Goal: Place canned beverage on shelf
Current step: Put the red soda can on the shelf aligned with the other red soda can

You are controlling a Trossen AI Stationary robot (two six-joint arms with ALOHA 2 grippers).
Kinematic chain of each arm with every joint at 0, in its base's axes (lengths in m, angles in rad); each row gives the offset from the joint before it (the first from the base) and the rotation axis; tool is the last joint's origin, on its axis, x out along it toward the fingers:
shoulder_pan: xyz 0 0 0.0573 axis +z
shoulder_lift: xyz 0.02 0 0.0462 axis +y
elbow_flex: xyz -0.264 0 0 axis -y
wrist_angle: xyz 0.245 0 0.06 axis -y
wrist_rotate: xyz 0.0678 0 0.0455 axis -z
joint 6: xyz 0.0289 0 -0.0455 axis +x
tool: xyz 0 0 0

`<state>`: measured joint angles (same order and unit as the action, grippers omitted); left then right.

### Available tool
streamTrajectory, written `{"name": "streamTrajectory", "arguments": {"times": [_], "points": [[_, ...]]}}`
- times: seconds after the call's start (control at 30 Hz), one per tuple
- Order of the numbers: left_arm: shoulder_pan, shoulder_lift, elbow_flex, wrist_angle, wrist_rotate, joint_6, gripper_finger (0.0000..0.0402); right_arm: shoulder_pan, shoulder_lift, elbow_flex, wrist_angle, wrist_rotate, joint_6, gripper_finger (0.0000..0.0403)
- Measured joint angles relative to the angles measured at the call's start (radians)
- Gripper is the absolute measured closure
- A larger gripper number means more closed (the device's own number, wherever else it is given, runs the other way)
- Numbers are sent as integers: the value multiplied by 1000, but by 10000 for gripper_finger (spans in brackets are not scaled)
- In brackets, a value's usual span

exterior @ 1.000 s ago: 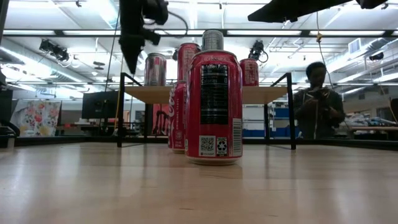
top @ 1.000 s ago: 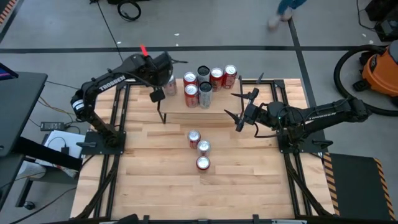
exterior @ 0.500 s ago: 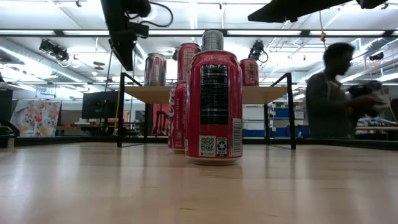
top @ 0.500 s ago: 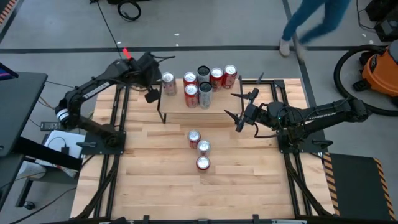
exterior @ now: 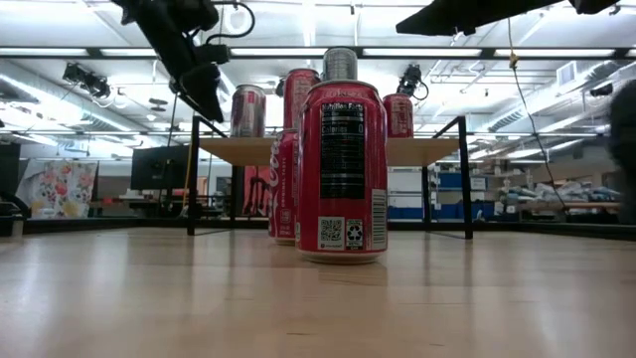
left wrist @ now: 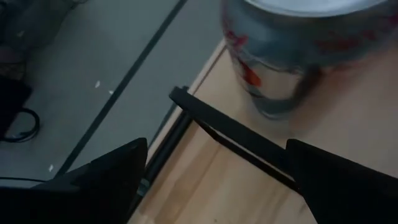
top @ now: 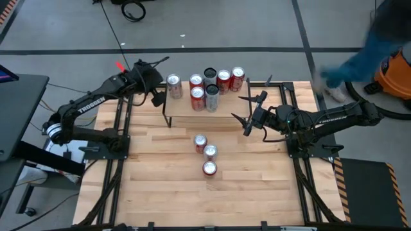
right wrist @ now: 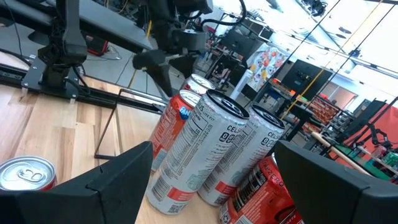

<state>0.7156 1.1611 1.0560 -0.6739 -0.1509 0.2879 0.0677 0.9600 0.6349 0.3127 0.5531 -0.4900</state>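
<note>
High view, near to far: three red cans (top: 204,154) in a row on the table (top: 154,186), near the front of the shelf (top: 192,110). Shelf holds seven cans: a silver can (top: 173,86) at its left end, six others (top: 215,85) clustered mid-plank. Left gripper (top: 154,96), fingers spread and empty, just beside the silver can. Right gripper (top: 247,112), jaws parted and empty, beside the shelf's right end.

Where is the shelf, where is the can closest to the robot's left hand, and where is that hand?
shelf (top: 226,106), high view, bare plank in front of the cans.
silver can (top: 173,86), high view, its round top.
left hand (top: 156,95), high view, between its open fingertips, just off the shelf's left end.
</note>
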Motion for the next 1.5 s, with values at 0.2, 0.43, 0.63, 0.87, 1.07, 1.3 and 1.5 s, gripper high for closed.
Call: {"name": "streamTrajectory", "arguments": {"times": [0.2,0.43,0.63,0.87,1.07,1.3,1.5], "points": [[17,2,-18,54,0,11,8,0,0,0,0,0,0,55],[23,2,-18,98,4,16,8,0,0,0,1,0,0,55],[22,1,-17,141,40,2,8,0,0,0,6,1,0,55],[23,5,-17,140,42,-11,8,0,0,0,7,-1,-1,55],[20,18,-17,142,41,-22,8,0,0,0,9,-2,-1,55],[-6,7,2,75,75,-9,8,0,0,0,9,-4,-1,55],[-43,10,1,59,148,-32,8,0,0,0,15,-5,-3,55]]}}
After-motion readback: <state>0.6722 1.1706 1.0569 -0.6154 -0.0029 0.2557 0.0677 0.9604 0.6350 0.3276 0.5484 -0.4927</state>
